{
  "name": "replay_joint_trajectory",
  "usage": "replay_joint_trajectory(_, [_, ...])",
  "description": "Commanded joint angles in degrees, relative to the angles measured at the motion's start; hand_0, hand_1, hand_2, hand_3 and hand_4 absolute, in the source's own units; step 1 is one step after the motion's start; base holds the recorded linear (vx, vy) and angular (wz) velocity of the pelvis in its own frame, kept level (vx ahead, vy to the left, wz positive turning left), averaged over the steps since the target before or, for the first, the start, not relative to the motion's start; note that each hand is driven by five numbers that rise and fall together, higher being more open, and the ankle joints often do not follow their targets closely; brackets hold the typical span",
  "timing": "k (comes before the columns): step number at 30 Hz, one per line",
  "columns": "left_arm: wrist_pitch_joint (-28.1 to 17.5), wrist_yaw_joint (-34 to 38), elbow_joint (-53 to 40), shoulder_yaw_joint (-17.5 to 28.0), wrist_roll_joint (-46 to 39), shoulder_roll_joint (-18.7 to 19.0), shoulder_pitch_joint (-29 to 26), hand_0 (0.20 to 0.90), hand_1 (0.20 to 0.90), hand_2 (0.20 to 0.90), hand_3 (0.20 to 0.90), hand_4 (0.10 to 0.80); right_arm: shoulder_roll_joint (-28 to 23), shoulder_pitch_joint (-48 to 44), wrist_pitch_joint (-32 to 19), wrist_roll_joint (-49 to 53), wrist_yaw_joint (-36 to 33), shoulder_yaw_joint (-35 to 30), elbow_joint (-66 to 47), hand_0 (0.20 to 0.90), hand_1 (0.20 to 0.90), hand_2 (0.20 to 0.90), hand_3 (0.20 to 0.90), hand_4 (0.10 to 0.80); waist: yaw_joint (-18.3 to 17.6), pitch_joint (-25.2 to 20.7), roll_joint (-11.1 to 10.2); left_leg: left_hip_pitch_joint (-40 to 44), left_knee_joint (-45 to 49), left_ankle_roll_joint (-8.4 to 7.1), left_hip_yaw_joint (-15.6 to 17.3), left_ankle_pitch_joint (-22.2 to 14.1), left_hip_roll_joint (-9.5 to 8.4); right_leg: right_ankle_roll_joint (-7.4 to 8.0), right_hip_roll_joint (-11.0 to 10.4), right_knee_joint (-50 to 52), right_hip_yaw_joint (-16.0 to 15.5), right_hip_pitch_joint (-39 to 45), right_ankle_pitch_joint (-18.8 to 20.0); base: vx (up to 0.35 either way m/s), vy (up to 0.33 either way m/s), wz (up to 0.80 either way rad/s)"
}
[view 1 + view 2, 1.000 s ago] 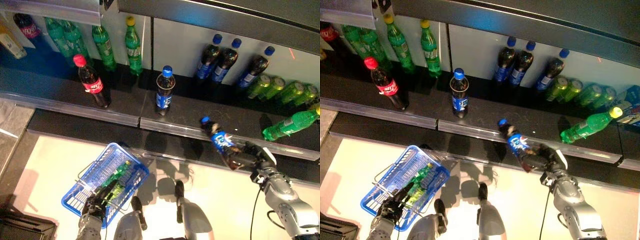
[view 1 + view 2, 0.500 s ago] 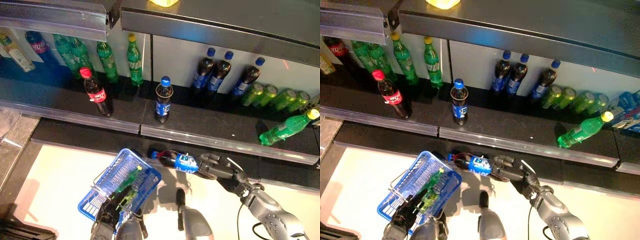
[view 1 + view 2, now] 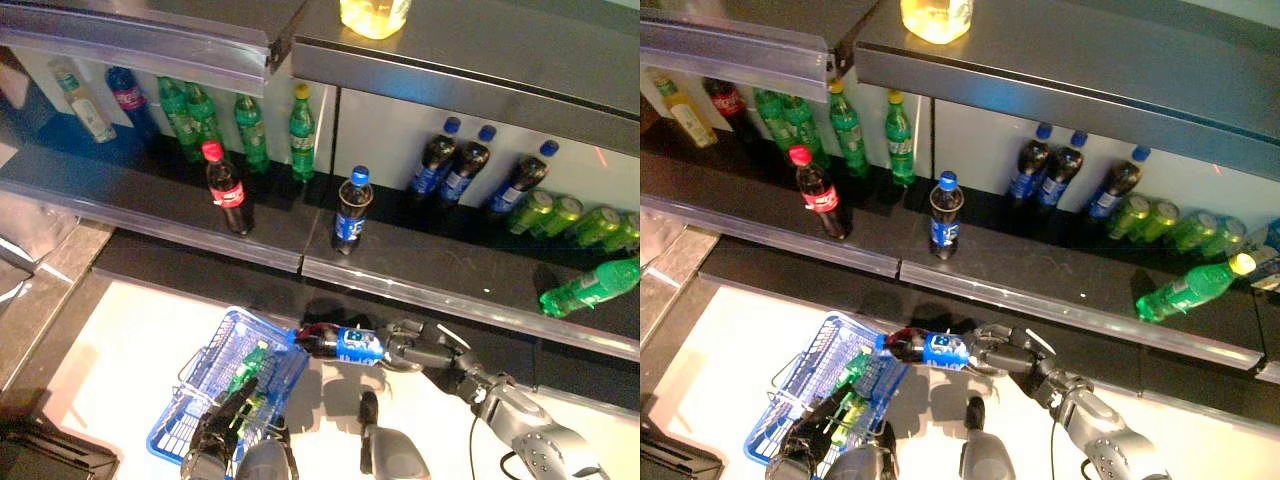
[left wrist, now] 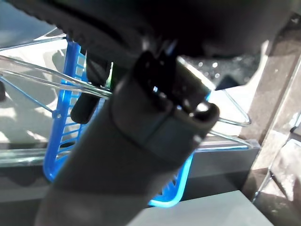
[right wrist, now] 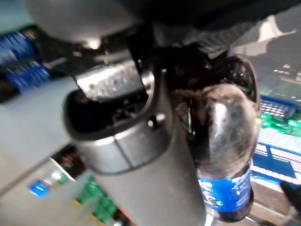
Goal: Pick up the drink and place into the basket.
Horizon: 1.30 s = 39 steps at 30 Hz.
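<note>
The right hand (image 3: 418, 350) has its dark fingers wrapped round the base of a cola bottle (image 3: 340, 344), a glossy plastic one with dark liquid and a blue label. It holds the bottle lying nearly flat in the air, the neck end at the far right corner of the basket (image 3: 215, 362). The basket is blue plastic lattice with thin wire handles, and green bottles (image 3: 246, 365) lie inside it. The left hand (image 3: 215, 437) is curled round the wire handle at the basket's lower end. Behind, a dark shelf (image 3: 420, 283) with a clear plastic lip carries upright bottles: one red-capped (image 3: 226, 188), one blue-capped (image 3: 350, 211), with green ones farther back.
</note>
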Motion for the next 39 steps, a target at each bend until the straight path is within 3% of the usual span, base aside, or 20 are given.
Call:
replay_joint_trajectory(1, [-7.5,-8.6,-6.4,-1.5,0.1,4.5,1.0,0.3,0.3,0.3,0.2,0.1,-0.1,-9.2,-3.4,2.7,4.6,0.9,-7.0,0.3,0.3,0.3,0.2,0.1,1.7,-3.4,0.4,-0.9,6.9,1.11,-1.6,-5.3,-3.26,0.75,0.9,4.8,-3.3,2.8,-7.0,0.022,0.025,0.05])
replay_joint_trajectory(9, [-7.7,-12.0,-15.5,-7.3,1.4,5.6,0.8,0.3,0.3,0.3,0.2,0.1,-0.1,-14.4,-2.2,2.3,1.1,5.7,-8.2,0.3,0.3,0.3,0.2,0.1,4.0,-1.7,1.4,-1.7,6.3,1.2,-3.6,-4.4,-4.0,1.06,0.3,4.6,-4.3,2.8,-6.4,-0.015,0.024,0.17])
replay_joint_trajectory(20, [-7.2,-14.9,-28.2,-11.1,6.2,8.4,1.6,0.3,0.3,0.3,0.2,0.1,1.2,-20.2,-1.0,1.7,-5.2,8.5,-8.1,0.3,0.3,0.3,0.2,0.1,6.8,-0.5,2.4,-2.9,6.4,1.42,-6.4,-3.6,-4.8,1.26,-0.4,4.6,-5.6,2.9,-5.6,-0.012,0.015,0.12])
replay_joint_trajectory(39, [-1.1,-15.8,-47.5,-13.4,6.7,14.2,4.9,0.3,0.3,0.3,0.2,0.1,-1.2,-18.0,-4.0,-2.1,-12.3,9.7,-6.7,0.3,0.3,0.3,0.2,0.1,8.6,-0.6,2.9,-2.7,6.8,1.68,-8.0,-3.5,-5.07,2.01,-1.4,3.4,-6.5,4.5,-4.9,0.011,0.006,0.07])
